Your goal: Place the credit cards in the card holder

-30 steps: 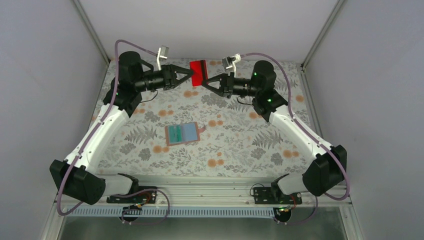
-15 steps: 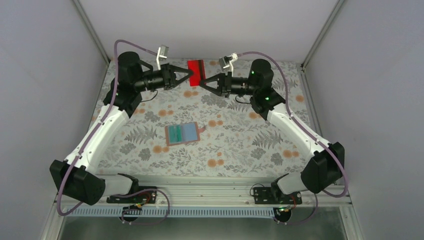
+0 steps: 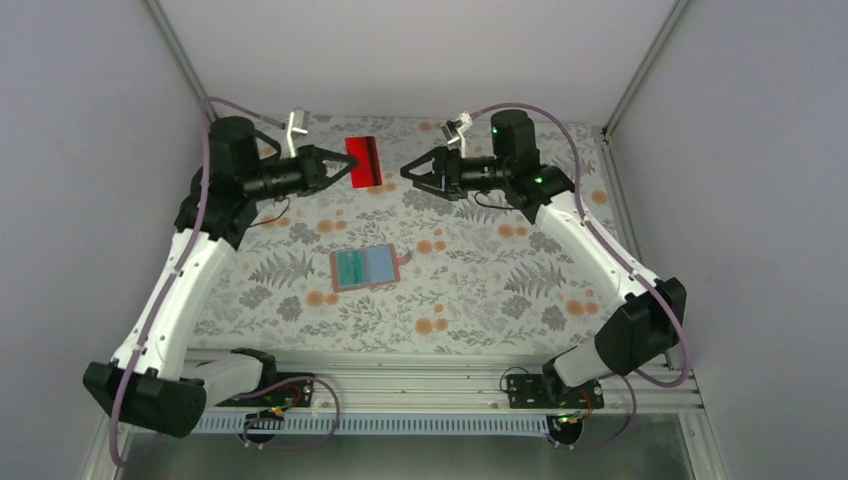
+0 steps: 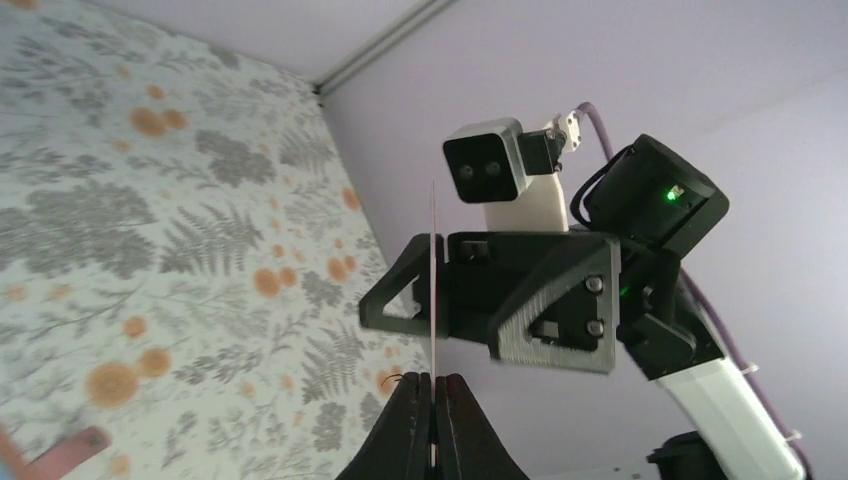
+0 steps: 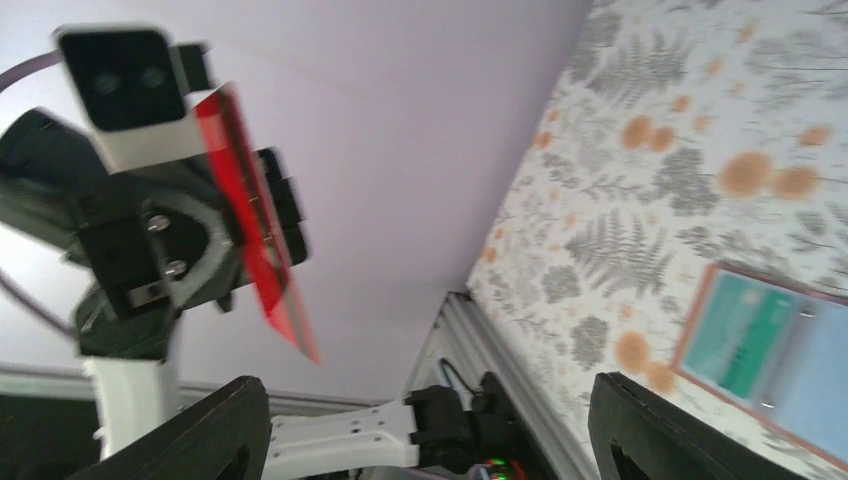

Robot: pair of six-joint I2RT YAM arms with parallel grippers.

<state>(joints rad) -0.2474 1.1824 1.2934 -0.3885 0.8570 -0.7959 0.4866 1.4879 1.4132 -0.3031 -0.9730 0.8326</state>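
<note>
Above table (image 3: 480, 290), L gripper (image 3: 349, 170) pinches red card (image 3: 365, 162); print unreadable.

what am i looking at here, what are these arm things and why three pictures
These are two robot arms bolted to the near edge of a table with a flowery cloth. The wide picture looks down from a fixed camera above and behind them; the other two come from cameras on each wrist. Each arm ends in a two-finger gripper. The left gripper is shut on a red card, held in the air. The right gripper is open and empty, facing that card. On the table lies a tan card holder with a teal card showing in it.
</note>
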